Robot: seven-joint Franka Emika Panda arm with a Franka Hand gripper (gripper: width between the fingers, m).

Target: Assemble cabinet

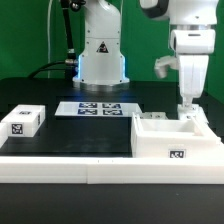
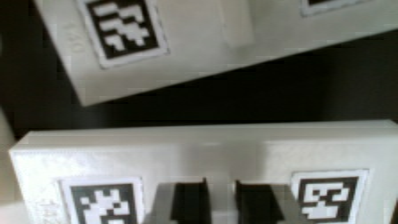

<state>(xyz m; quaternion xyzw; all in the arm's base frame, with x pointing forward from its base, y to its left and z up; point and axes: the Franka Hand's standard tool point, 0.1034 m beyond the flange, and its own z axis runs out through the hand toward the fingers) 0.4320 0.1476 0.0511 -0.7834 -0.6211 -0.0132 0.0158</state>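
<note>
Cabinet assembly, mid-take: the gripper [image 1: 186,107] hangs at the rear wall of the cabinet [image 1: 165,140]. The cabinet sits open-topped at the table's [image 1: 70,135] front corner on the exterior view's right, with one tag [image 1: 178,154] on its front face. On my wrist feed the fingers [image 2: 185,203] stand close together; they pinch something thin. A small tagged box [image 1: 22,121] lies by the opposite edge, and the marker board [image 1: 98,108] lies toward the back. A triangle warning label [image 1: 100,49] marks the arm's base [image 1: 100,68]; no words are readable.
</note>
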